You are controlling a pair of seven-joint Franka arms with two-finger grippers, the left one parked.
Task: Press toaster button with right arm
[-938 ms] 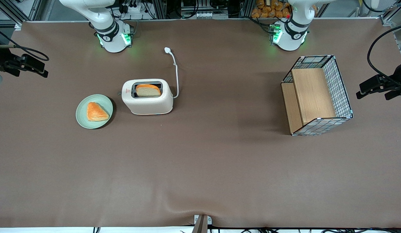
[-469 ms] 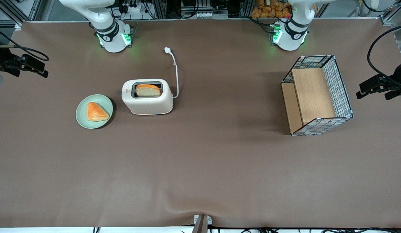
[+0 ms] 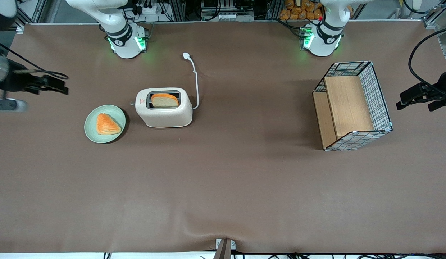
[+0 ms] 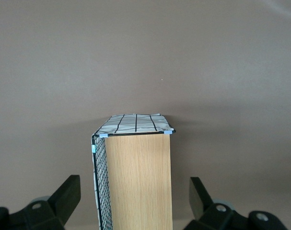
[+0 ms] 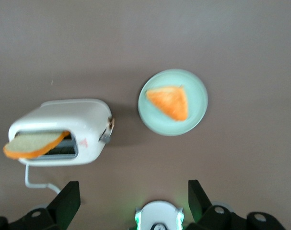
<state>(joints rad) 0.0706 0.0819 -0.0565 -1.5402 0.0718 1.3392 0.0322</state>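
Hovering above the working arm's end of the table (image 3: 223, 187), gripper (image 3: 46, 84) with fingers spread wide, nothing between them; right arm (image 3: 7, 81) pointing nearly straight down at the table's edge. Well apart from toaster (image 3: 164, 108), standing near the table's middle, bread slice (image 3: 164, 100) upright in its slot. Toaster button (image 5: 108, 128) projecting from the narrow end facing green plate (image 3: 105, 123). Pastry wedge (image 3: 107, 124) lying on that plate. White cord (image 3: 195, 79) trailing away from the front camera. Wire-and-wood basket (image 3: 352, 106) toward the parked arm's end.
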